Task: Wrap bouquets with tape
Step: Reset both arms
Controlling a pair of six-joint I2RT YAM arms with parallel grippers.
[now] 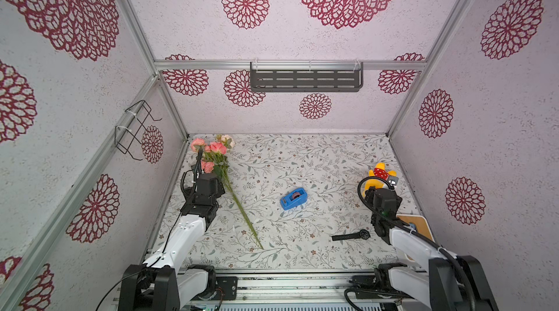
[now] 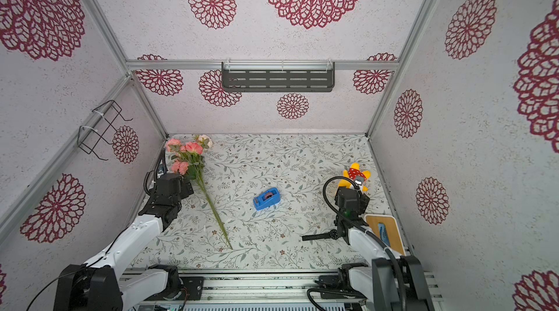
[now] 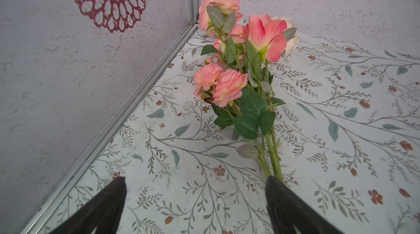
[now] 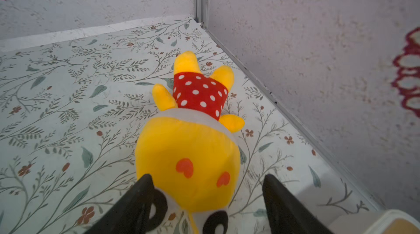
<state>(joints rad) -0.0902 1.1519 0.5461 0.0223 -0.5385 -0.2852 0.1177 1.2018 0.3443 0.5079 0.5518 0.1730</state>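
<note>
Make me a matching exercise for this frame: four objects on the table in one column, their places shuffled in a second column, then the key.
Things
1. bouquet
2. tape dispenser
3. plush toy
4. wristwatch

Places
A. middle of the table, standing alone
B. near side, right of centre, lying flat with its strap stretched out
C. blooms toward the far left corner, stems running toward the near side
D. far right side, head between the spread fingers of the right gripper

Pairs: 1-C, 2-A, 3-D, 4-B
</note>
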